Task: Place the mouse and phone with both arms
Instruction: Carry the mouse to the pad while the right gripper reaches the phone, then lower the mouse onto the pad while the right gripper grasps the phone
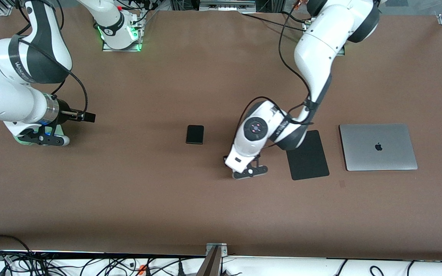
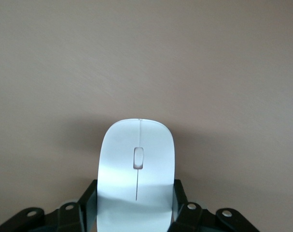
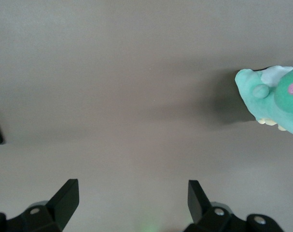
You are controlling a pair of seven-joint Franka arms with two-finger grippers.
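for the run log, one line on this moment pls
left gripper: shut on glossy white oval mouse | right gripper: open, waiting over table | small black rectangular phone: untouched on brown table

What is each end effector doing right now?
Left end effector: closed on the mouse.
Right end effector: open, holding nothing.

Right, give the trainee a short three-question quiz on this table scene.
1. True or false: the left gripper is shut on the mouse.
2. Which lies nearest the closed laptop? A) the phone B) the mouse pad C) the right gripper
3. Fill in: the right gripper, open over bare table at the right arm's end, has a green plush ____ in its wrist view.

Key: 1 true; 2 B; 3 toy.
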